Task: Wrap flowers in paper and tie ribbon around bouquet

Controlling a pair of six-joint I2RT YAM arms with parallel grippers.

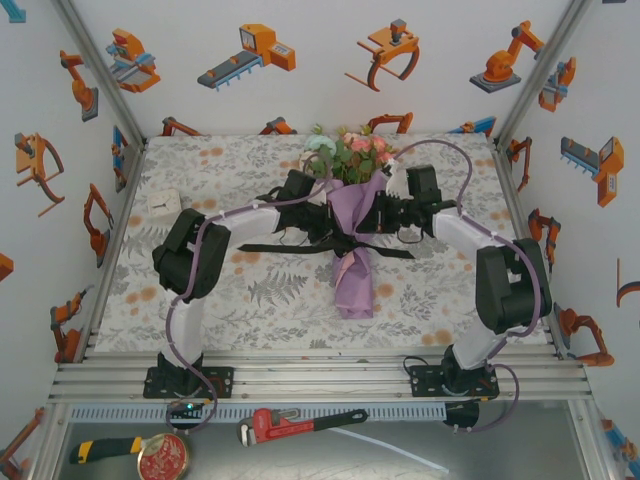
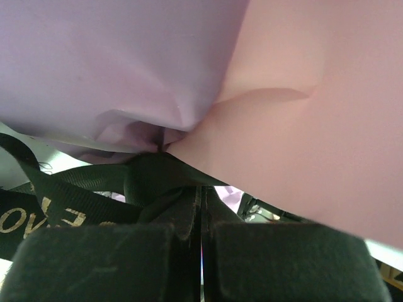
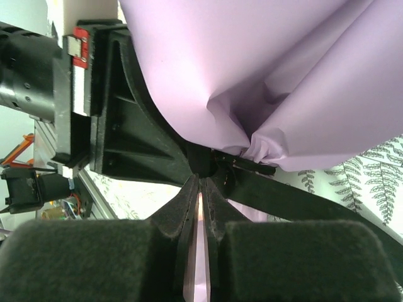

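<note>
Left arm (image 1: 200, 250): base at 7 o'clock on the bench (image 1: 250, 300), elbow bent out toward 9 o'clock, forearm angled in to the bouquet's (image 1: 352, 215) waist from its 9 o'clock side.
Right arm (image 1: 505, 285): base at 5 o'clock, elbow out toward 3 o'clock, forearm angled back in to the same waist from the 3 o'clock side.
Left end effector (image 2: 201, 229): pads pressed together, a fold of the ribbon (image 2: 56, 201) pinched between them, right under the gathered paper.
Right end effector (image 3: 200, 220): pads drawn nearly flush with a sliver of light between, empty beside the black ribbon strands just below the crumpled neck of the wrap; the other arm's black wrist sits close at 10 o'clock in this wrist view.
Bouquet: lying flat at the bench's centre, blooms toward 12 o'clock, cone tip toward 6 o'clock.
Paper (image 1: 352, 280): a lilac cone, pink on its inner face in the left wrist view, cinched at the middle.
Cone contents: the flowers (image 1: 350, 152), pink, peach and pale blue heads with green leaves, spilling from the wide mouth at 12 o'clock.
Ribbon tails: stretched flat across the fern print, one toward 9 o'clock, one toward 3 o'clock.
White box (image 1: 165, 203): at 10 o'clock on the bench, well apart from the bouquet.
Front ledge, 6 o'clock: a red pipe wrench (image 1: 300, 425) and a round tin (image 1: 163, 457); the tin's contents cannot be made out.
</note>
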